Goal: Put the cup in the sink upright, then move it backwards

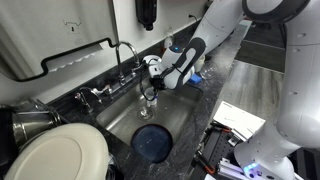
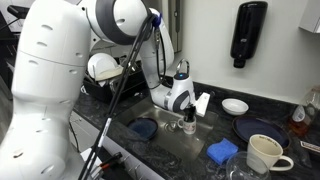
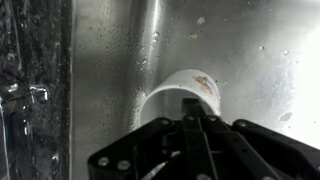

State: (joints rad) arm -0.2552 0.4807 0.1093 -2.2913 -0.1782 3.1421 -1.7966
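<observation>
sink (image 3: 250,60) floor lies open beside the cup (image 3: 180,92), near a side wall, pincer (image 3: 200,118) shut inside the cup.

A pale wall (image 2: 290,40) carries 1 black dispenser (image 2: 248,33). Below it, the dark speckled countertop (image 1: 205,105) holds 1 blue sponge (image 2: 222,151), 1 white mug (image 2: 263,153) and 1 small white bowl (image 2: 235,106). Soft, even light fills the room.

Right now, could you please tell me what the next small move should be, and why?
Probably keep the gripper shut and ease the cup backwards within the sink. The end effector is shut inside the cup, which looks upright, low in the basin, so only that shift seems left.
</observation>
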